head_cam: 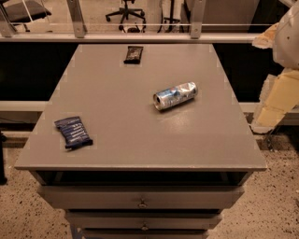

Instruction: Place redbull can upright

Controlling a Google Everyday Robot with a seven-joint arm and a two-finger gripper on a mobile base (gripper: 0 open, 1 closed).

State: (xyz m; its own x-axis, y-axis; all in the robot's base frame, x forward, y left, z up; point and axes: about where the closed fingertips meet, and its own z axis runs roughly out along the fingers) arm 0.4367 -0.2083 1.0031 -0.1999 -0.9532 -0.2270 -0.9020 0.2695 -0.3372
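The redbull can (pixel 175 95) lies on its side on the grey table top (pixel 117 140), right of the middle. It is silver and blue with dented sides, and its round end faces the front left. My gripper (pixel 275 100) shows as a cream-coloured part under the white arm (pixel 287 37) at the right edge of the view. It hangs beyond the table's right side, well apart from the can and holding nothing that I can see.
A flat blue snack packet (pixel 74 132) lies near the front left edge. A flat dark wrapper (pixel 133 54) lies at the back. The table has drawers (pixel 140 198) in front. A railing (pixel 140 36) and office chairs (pixel 125 14) stand behind.
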